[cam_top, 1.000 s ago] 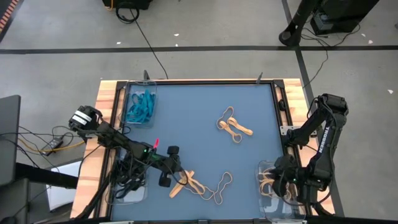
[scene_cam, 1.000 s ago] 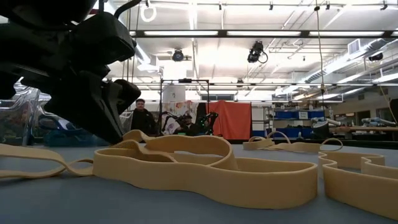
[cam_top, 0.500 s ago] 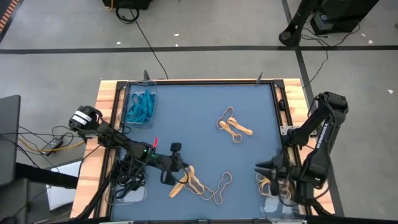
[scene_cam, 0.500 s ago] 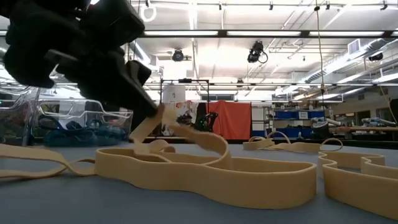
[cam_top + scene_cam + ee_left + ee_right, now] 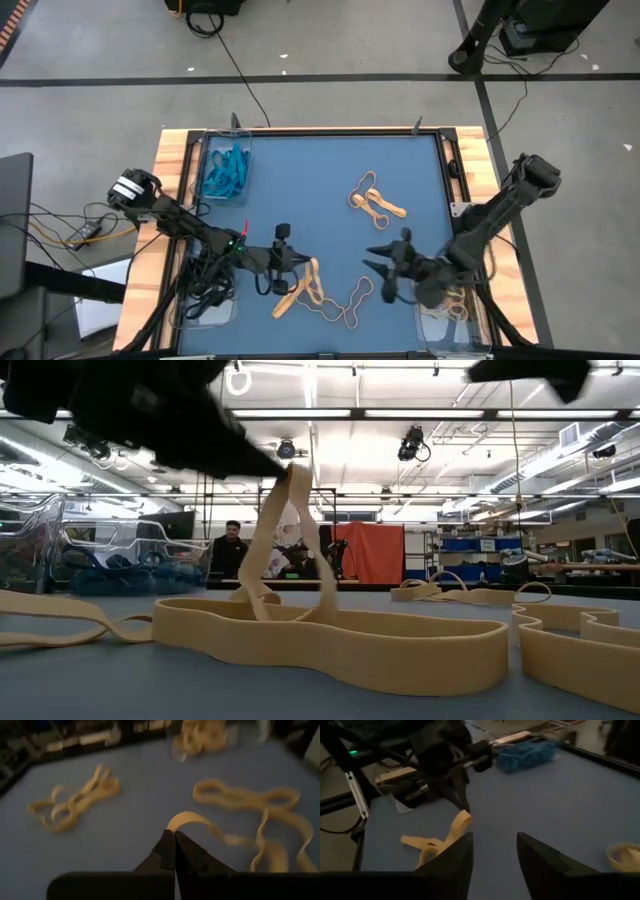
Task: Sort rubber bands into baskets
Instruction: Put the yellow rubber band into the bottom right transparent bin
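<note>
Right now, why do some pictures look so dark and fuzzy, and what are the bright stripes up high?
Left wrist view: dim and blurred, the tan bands smeared. Right wrist view: dark, the right gripper only a black shape. Low view: the stripes are ceiling lights, the left gripper a blurred shadow against them. High view: evenly lit and sharp.

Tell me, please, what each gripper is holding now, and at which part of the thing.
The left gripper pinches one tan rubber band at the top of its loop, lifting it from the pile. The right gripper is open and holds nothing.

Open mat beside tan bands
</note>
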